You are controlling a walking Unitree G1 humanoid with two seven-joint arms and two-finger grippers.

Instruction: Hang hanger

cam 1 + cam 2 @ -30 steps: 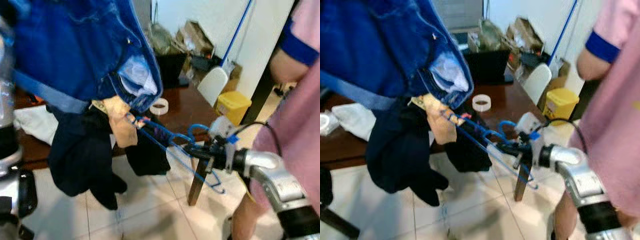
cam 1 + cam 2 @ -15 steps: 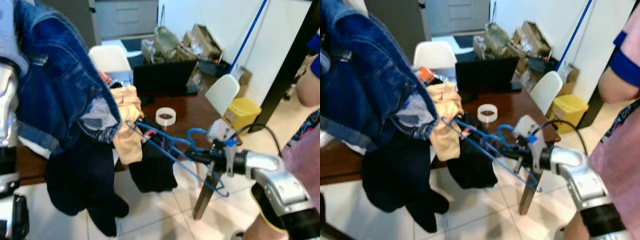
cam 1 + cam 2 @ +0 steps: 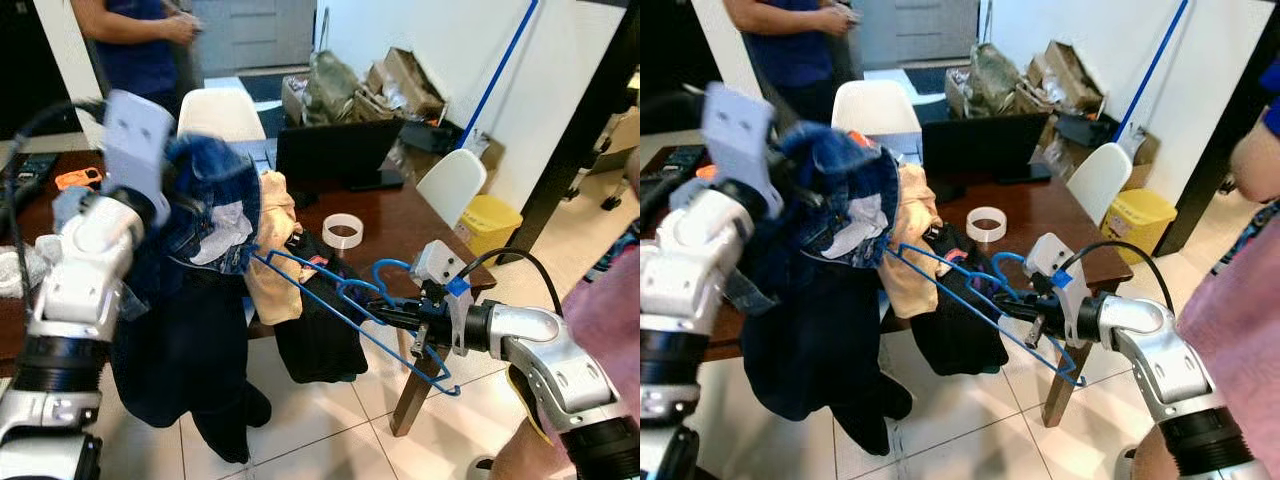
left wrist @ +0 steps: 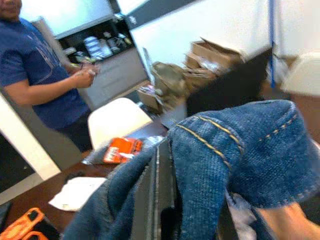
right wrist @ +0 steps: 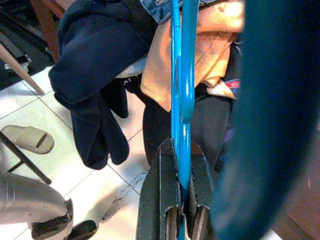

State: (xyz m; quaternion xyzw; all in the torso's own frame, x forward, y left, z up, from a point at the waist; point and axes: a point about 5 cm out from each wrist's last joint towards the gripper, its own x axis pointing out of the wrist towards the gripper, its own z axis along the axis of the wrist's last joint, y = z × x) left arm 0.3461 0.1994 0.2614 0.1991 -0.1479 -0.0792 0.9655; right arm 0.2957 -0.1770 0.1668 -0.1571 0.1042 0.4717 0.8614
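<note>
Head cams, my view: R gripper is clamped on the blue hanger, fingers pinched tight on its wire just below the hook; R wrist cam shows both fingers pressed against the blue wire. Hanger sits tilted, mid-air, above the tiled floor and in front of the brown table, its far end in front of the bundle of clothes. L gripper is raised at my left, buried in the denim jacket; fingers closed on denim fabric per L wrist cam. Under the jacket hang a tan garment and dark navy clothing. On the table: tape roll, black laptop. Person in blue shirt stands behind the white chair; another person's pink sleeve at my right.
</note>
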